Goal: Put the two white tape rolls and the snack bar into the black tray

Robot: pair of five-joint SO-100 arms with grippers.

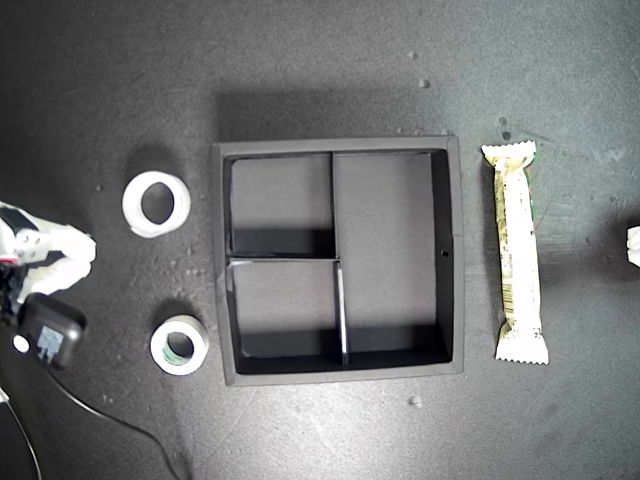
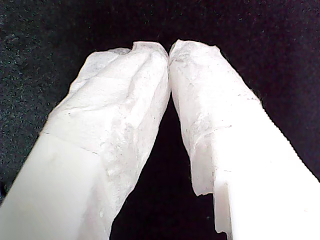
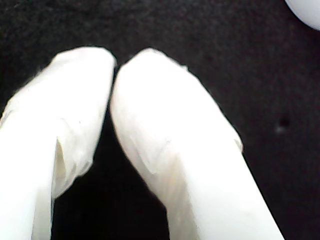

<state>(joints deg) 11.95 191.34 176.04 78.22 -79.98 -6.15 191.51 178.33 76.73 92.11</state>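
Exterior view, seen from above: black tray in centre of the frame, flat on dark table. Two small square compartments on its left half, one upper, one lower; one long compartment on its right half.

Left of the tray, both on the table and apart from its rim:
- all-white tape roll, wide hole, at mid-left, level w/ the upper small compartment
- greenish-core tape roll, a bit smaller, at lower left, near the tray's lower left corner

Right of the tray: snack bar, lying lengthwise top to bottom, parallel to the tray's right rim, near but not touching, zigzag ends at top and bottom.

At far left edge of the frame: an arm, white-wrapped, w/ black block and cable below it, near both rolls, touching neither. At far right edge: small white bit, too little visible to tell what. Not possible to say which arm is first or second.

First wrist view: my first pincer, tips pressed together, nothing between, only dark table under.

Second wrist view: my second pincer, tips together w/ only a thin dark line between, holding nothing. White rounded thing in a corner of that view, cut off, unclear what
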